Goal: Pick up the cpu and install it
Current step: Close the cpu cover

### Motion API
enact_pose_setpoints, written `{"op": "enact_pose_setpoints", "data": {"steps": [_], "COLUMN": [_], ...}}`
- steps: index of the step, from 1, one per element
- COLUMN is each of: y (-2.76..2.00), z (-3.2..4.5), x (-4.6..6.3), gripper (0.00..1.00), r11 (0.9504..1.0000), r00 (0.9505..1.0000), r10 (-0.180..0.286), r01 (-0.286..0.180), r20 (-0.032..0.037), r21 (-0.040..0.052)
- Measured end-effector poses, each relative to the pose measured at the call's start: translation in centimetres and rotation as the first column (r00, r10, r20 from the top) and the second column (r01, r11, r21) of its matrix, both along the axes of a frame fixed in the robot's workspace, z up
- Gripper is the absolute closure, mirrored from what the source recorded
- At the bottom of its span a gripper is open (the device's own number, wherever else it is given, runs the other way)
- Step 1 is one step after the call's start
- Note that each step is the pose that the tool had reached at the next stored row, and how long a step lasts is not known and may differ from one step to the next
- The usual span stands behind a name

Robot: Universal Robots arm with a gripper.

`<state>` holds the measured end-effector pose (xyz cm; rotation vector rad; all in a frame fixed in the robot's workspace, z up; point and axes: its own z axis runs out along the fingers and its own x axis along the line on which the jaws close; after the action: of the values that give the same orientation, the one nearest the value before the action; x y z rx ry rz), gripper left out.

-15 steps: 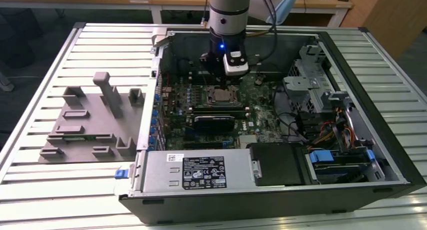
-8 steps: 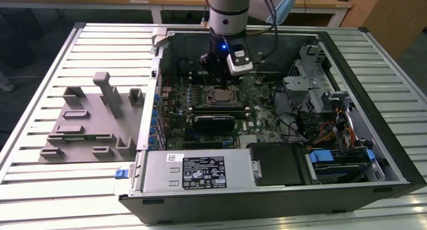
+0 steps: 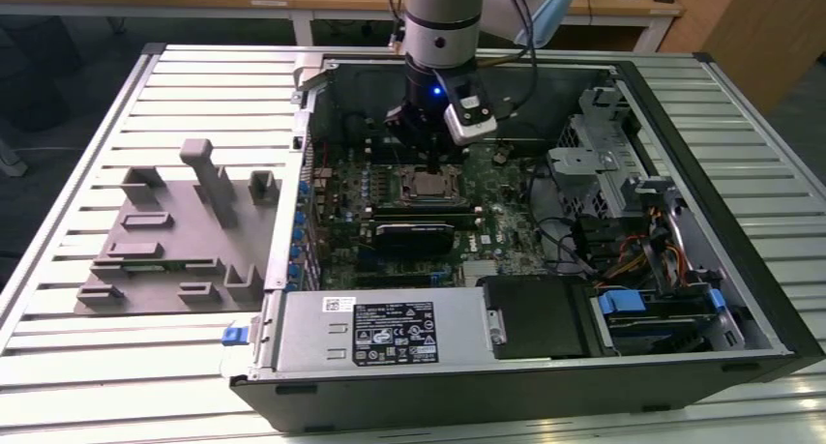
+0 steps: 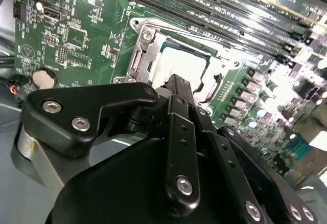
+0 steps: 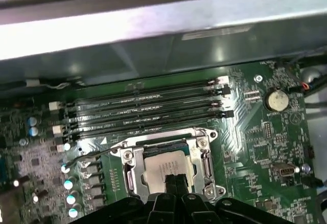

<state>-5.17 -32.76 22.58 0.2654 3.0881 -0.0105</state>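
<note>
Power supply (image 3: 374, 333) sits nearest, at the front edge of the open case (image 3: 516, 400), which lies on its side on the slatted table (image 3: 77, 347). Grey holder block (image 3: 155, 251) rests on the table at the exterior view's left, well apart from the work.

Arm reaches straight down into the case. End effector (image 3: 432, 162) hangs over the socket (image 3: 427, 188) on the motherboard (image 3: 497, 222).

Cpu (image 5: 161, 165) lies flat inside the socket's metal frame (image 5: 127, 168), silver top facing up, seated squarely as far as I can see. The second wrist view shows the cpu (image 4: 181, 63) the same way within the frame (image 4: 138, 63).

End effector (image 5: 174, 179) has its fingers drawn together with nothing between them, tips above the middle of the cpu. Whether the tips touch the metal top, I cannot tell.

Memory slots (image 5: 148, 109) run just beside the socket. Coin cell (image 5: 276, 100) sits further off on the board.
</note>
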Motion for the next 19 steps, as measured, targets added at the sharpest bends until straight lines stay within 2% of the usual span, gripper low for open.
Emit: {"op": "enact_pose_setpoints", "data": {"steps": [3, 8, 19], "y": [-0.06, -0.62, -0.65], "z": [-0.07, -0.39, -0.80], "x": [0.0, 0.0, -1.2], "gripper": [0.89, 0.89, 0.89], "r11": [0.9996, 0.9993, 0.9993], "r00": [0.9996, 0.9993, 0.9993], "r10": [0.029, 0.036, 0.036], "r01": [-0.029, -0.036, -0.036], "r20": [0.0000, 0.0000, 0.0000], "r21": [-0.0001, 0.0000, -0.0003]}}
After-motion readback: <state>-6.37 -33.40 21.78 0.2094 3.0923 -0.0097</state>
